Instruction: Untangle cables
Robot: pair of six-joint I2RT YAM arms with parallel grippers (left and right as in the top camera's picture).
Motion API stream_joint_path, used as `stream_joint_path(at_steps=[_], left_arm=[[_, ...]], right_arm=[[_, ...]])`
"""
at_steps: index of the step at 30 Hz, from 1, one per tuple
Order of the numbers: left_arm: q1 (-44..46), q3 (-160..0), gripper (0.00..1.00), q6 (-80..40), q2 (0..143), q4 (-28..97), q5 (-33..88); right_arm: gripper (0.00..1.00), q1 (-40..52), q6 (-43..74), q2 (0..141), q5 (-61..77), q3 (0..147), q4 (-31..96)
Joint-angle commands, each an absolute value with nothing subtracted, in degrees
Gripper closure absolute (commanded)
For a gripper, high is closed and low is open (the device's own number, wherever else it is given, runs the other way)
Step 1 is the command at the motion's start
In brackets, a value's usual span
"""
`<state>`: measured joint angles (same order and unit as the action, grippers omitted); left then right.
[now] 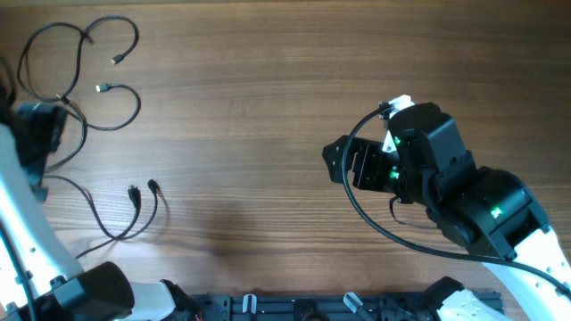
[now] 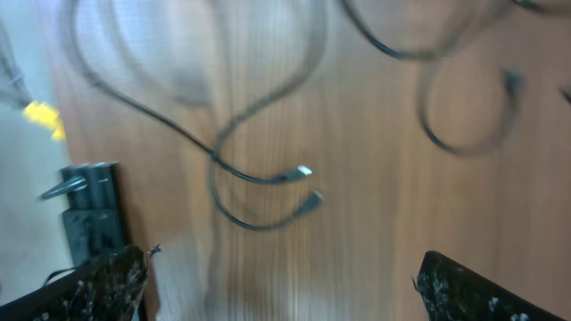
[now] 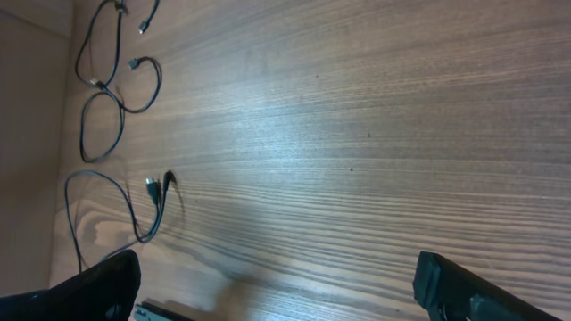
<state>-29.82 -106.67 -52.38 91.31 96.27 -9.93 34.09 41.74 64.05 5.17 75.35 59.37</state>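
Several cables (image 1: 139, 105) lie looped on the wooden table's (image 1: 268, 134) left side.

Ahead of the left gripper (image 2: 281, 272), the cables (image 2: 302, 170) are smeared by blur and run off the top edge; overhead, they pass hidden beneath that arm (image 1: 27, 227).

At least five plug ends (image 1: 100, 87) on the cables (image 1: 140, 107), two hands (image 1: 337, 162) (image 2: 281, 285), one table (image 1: 268, 89).

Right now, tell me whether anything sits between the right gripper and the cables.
Nothing visible does. Only bare table lies between the open right gripper and the cables, which lie at the table's left end.
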Motion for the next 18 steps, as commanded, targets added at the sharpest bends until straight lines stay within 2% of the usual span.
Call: stream_joint_path(at_steps=[1,5,18], left_arm=[[-34.65,-99.50,0.00,-60.07,90.94,95.55,-14.24],[-38.30,-90.32,0.00,-66.61,89.60,92.60,-14.22],[-47.22,-60.73,0.00,-66.98,88.92,65.01,-18.06]], right_arm=[[0.00,34.11,40.45,64.29,3.79,75.31,58.46],[0.00,34.11,39.64,64.29,3.44,75.31,58.17],[0.00,34.11,38.74,64.75,3.40,75.31,57.84]])
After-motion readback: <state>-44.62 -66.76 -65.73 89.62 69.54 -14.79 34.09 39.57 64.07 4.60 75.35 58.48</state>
